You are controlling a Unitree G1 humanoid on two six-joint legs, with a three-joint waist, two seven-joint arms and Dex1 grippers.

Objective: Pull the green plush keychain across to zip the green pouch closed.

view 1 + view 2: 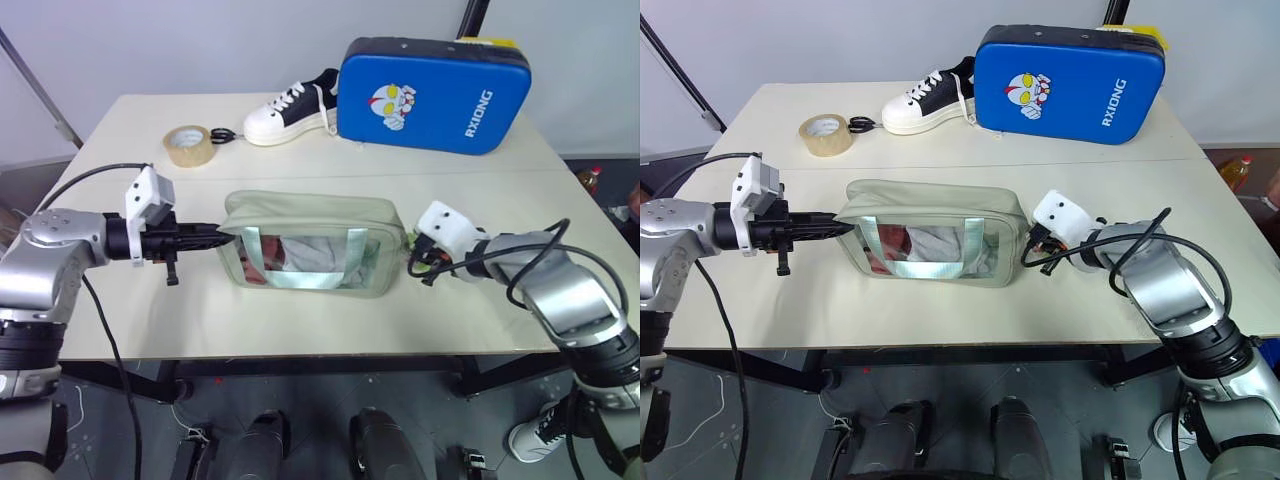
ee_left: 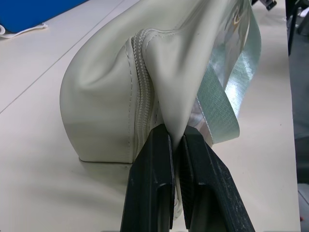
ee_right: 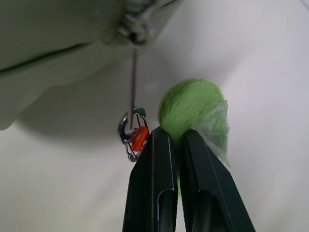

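pinching the left end of the green pouch (image 1: 310,245) between closed fingers, the left gripper (image 1: 212,236) holds the bag in place at the middle of the table (image 1: 120,320); along its top the zipper looks closed to the right end; there the right gripper (image 1: 422,262) is closed on the green plush keychain (image 3: 190,108), so i judge the pull almost complete, only releasing is left
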